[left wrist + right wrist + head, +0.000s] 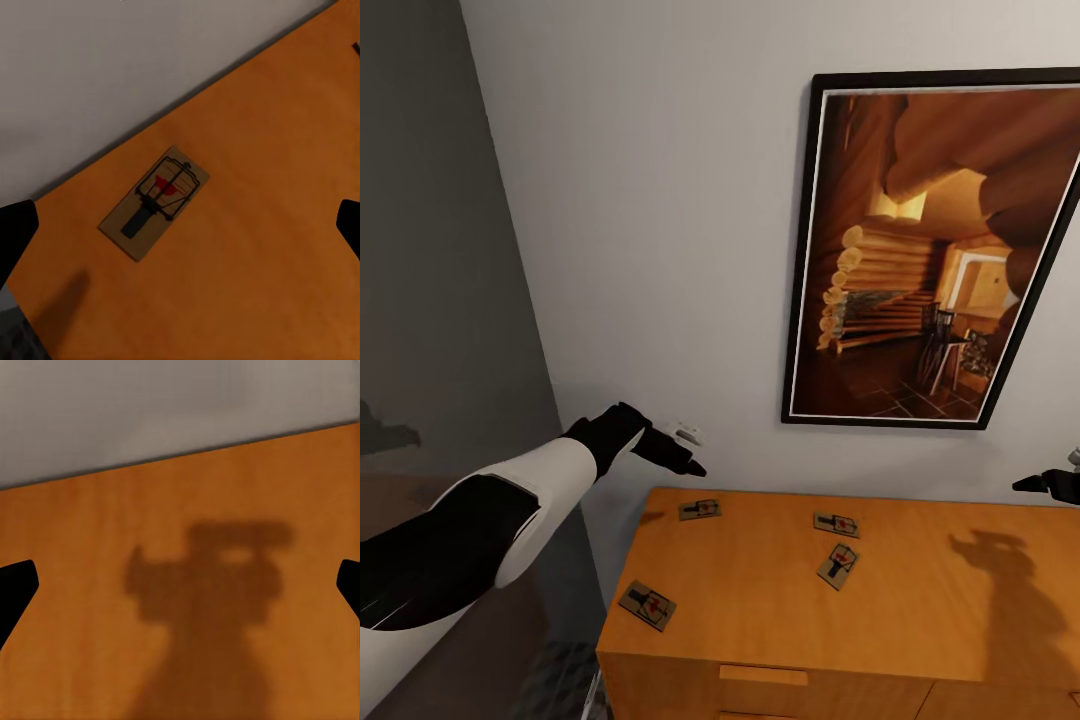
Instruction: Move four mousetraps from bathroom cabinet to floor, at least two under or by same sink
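On the cabinet (920,590) top lie four mousetraps, and the back-left trap (154,202) sits right under the left gripper (685,455). Its fingers are wide open and empty. The trap's long side runs slantwise between them, and the right gripper (1050,483), open too, hangs farther off.

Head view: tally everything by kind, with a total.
mousetraps: 4
cabinet: 1
framed picture: 1
grippers: 2, left gripper, right gripper
Total: 8
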You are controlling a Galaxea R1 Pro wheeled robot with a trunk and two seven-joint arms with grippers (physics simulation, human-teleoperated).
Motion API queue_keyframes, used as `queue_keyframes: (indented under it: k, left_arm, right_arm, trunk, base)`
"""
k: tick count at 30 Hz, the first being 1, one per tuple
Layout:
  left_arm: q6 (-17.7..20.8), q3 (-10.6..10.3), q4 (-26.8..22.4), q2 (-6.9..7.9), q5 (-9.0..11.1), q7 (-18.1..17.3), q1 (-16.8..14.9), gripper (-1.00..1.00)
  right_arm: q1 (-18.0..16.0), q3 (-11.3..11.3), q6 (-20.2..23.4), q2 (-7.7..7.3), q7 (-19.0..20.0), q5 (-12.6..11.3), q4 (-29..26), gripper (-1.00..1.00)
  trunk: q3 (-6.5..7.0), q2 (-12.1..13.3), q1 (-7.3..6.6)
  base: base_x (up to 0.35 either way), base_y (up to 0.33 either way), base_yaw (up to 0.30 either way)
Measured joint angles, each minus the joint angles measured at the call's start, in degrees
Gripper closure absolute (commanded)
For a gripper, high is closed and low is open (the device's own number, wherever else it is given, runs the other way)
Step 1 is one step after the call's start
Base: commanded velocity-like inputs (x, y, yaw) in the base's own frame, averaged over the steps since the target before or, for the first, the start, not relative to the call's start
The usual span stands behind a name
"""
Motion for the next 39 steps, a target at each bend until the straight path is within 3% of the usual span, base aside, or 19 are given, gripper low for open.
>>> queue_keyframes:
  k: [25, 29, 39]
  left_arm:
    - [-0.3, 0.1, 0.0, 0.03, 0.1, 0.0, 0.0, -1.00]
    - [-0.2, 0.0, 0.0, 0.02, 0.1, 0.0, 0.0, -1.00]
    - [0.0, 0.1, 0.0, 0.08, 0.1, 0.0, 0.0, -1.00]
  right_arm:
    - [0.0, 0.0, 0.0, 0.00, -0.1, 0.0, 0.0, -1.00]
    - [0.0, 0.0, 0.0, -0.02, -0.1, 0.0, 0.0, -1.00]
    - [0.0, 0.0, -0.1, -0.03, -0.1, 0.0, 0.0, -1.00]
  trunk:
    - [0.00, 0.0, 0.00]
    - [-0.67, -1.6, 0.87]
    - [-0.68, -1.6, 0.87]
  base:
    - [0.000, 0.000, 0.000]
    - [0.000, 0.000, 0.000]
    - [0.000, 0.000, 0.000]
